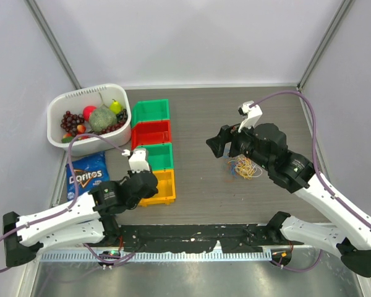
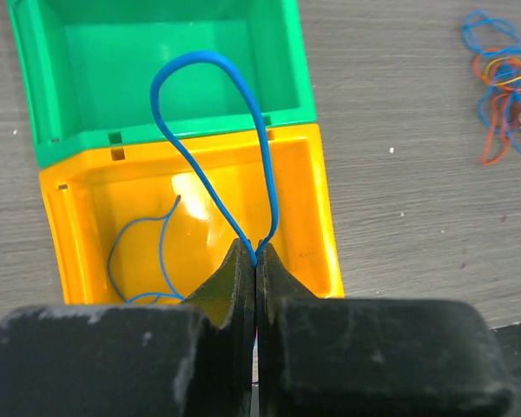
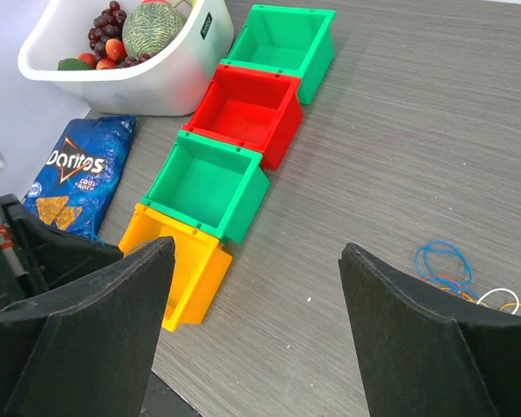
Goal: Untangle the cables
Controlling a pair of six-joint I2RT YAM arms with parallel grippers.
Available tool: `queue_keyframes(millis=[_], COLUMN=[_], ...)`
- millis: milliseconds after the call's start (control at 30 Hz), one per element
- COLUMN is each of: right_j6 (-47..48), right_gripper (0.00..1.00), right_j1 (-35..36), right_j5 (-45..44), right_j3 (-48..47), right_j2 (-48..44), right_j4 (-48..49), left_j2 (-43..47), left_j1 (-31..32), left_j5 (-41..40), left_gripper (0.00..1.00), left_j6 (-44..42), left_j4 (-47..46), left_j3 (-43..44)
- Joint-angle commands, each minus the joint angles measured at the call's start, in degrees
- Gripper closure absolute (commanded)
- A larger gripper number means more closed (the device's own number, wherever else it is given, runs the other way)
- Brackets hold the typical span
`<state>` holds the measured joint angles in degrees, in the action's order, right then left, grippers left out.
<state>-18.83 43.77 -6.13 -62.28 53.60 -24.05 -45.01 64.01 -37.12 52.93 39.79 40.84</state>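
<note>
Plain white walls close in a grey wood-grain surface on my top feed. My left end effector is clamped on a blue cable, jaws fully together, over the near edge of the yellow bin. From the pinch the cable rises in one tall loop that reaches out over the green bin, which touches the yellow one at its 12 o'clock. A thinner blue strand lies on the yellow bin's floor. Further along the same line toward 12 o'clock sit a red bin and a second green bin, all four butted wall to wall. The tangle, a small heap of blue, orange, yellow and white loops, lies on the bare surface at about 3 o'clock from the bins, well apart from them. My right end effector is spread wide and holds nothing, just off the tangle toward its 10 o'clock. At 10 o'clock on the surface I see a white basket of fruit, with a Doritos bag at its 6 o'clock.
</note>
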Motion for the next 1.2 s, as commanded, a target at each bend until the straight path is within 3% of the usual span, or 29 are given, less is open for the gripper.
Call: queue_keyframes(millis=[0,267,567,700,833,1167], right_j6=[-1.03,-1.91,-2.44,-2.35,-2.44,-3.49], right_gripper=[0.19,0.19,0.19,0.19,0.19,0.18], right_j1=[0.18,0.18,0.18,0.18,0.18,0.18], right_j5=[-0.99,-0.55,-0.81,-0.64,-0.02,0.94], right_j3=[0.67,1.20,2.43,2.43,2.69,4.62], right_j2=[-1.48,-0.96,-1.66,-1.13,-0.61,-0.96], right_j4=[1.64,1.38,1.38,1.38,1.73,3.05], left_j2=[-4.80,-18.43,-27.57,-32.84,-36.72,-37.43], left_j1=[-0.20,-1.51,-7.05,-7.32,-7.32,-8.90], left_j5=[-2.43,2.40,9.95,13.47,12.79,13.57], left_gripper=[1.00,1.00,1.00,1.00,1.00,1.00], left_j6=[7.36,13.77,37.75,44.44,48.32,53.77], left_j4=[-3.06,4.93,12.42,14.17,17.33,14.27], left_j3=[0.29,7.23,7.59,9.43,12.33,10.93])
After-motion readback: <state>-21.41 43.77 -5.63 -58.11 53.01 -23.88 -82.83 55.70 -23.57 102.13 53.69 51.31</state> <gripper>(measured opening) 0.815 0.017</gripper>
